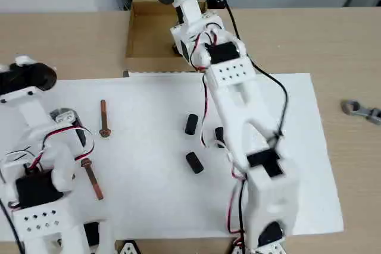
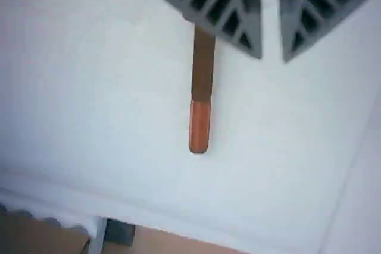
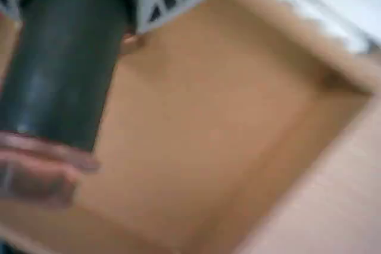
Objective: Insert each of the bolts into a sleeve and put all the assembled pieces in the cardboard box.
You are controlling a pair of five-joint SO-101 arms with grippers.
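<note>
From above, the right arm (image 1: 238, 105) stretches across the white sheet (image 1: 149, 206) to the cardboard box (image 1: 149, 34) at the far side of the bench (image 1: 333, 40), and its wrist hides what it carries. The right wrist view supplies that: the right arm's jaws are closed on a black sleeve (image 3: 59, 69) with a bolt's coppery end (image 3: 36, 171) poking out of it, hanging over the box's bare brown floor; whether the piece touches that floor I cannot tell.

The left arm (image 1: 41, 171) sits folded at the sheet's near left corner. Its wrist view shows the left arm's jaws parted by a narrow gap and gripping nothing, low over the far bolt, whose head end is hidden beneath one jaw; the high view shows that bolt whole, lying nearly straight up and down the sheet.

The sheet's far edge and a strip of bench run just past that bolt's tip. A broad stretch of bare sheet lies between the arms; the second bolt (image 1: 104, 117) lies nearer, well apart from two loose sleeves (image 1: 191, 124) (image 1: 194, 162) at mid-sheet; a third dark piece (image 1: 218, 134) is half hidden by the right arm. A metal tool (image 1: 360, 109) lies on bare bench off the sheet's right side.

The bolts are slim and copper-brown with a wider head; the sleeves are short black cylinders.
</note>
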